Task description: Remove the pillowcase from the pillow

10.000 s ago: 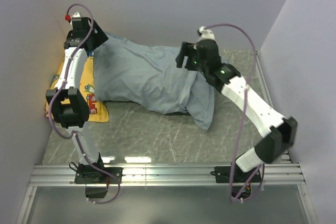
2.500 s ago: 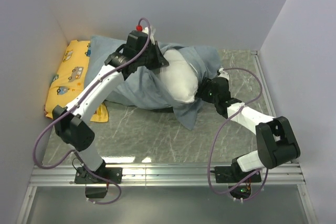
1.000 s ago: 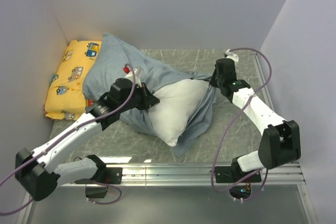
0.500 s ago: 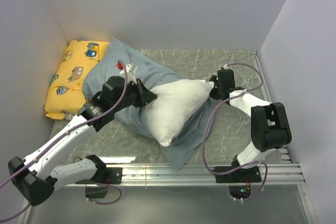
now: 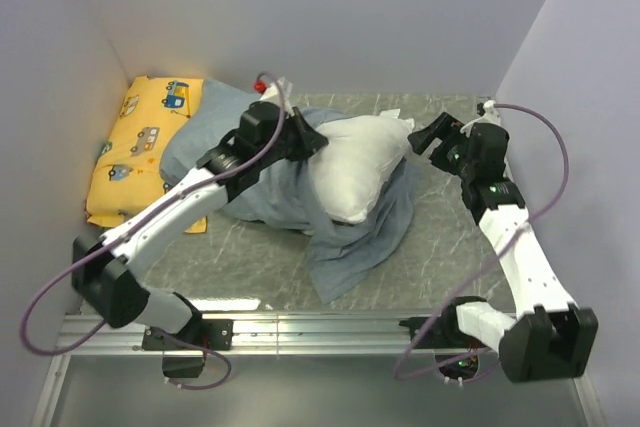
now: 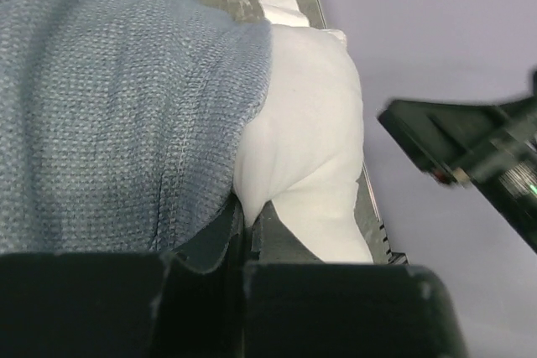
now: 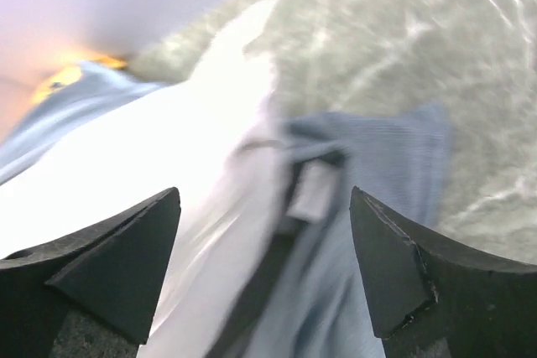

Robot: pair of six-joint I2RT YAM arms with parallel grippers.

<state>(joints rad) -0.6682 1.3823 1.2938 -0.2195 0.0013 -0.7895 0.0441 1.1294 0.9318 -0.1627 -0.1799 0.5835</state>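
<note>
The white pillow (image 5: 355, 162) is held up above the middle of the table, its right half bare. The blue-grey pillowcase (image 5: 360, 237) still covers its left end and trails underneath toward the front. My left gripper (image 5: 305, 137) sits at the edge of the cover. In the left wrist view the left gripper (image 6: 246, 224) is shut on a pinch of the pillow (image 6: 310, 123), with the pillowcase (image 6: 109, 106) draped over its left finger. My right gripper (image 5: 428, 137) hangs open just right of the pillow's far corner. The right wrist view shows the right gripper (image 7: 264, 194) holding nothing, above pillow (image 7: 126, 157) and pillowcase (image 7: 377, 173).
A yellow cushion (image 5: 140, 147) printed with cartoon vehicles lies in the back left corner against the wall. Walls close in the table on the left, back and right. A metal rail (image 5: 320, 327) runs along the near edge. A small label (image 7: 315, 190) shows on the pillowcase.
My right gripper has opened, let go of the fabric and drawn back to the right. My left arm has carried the pillow up toward the back, and loose pillowcase has dropped onto the table.
</note>
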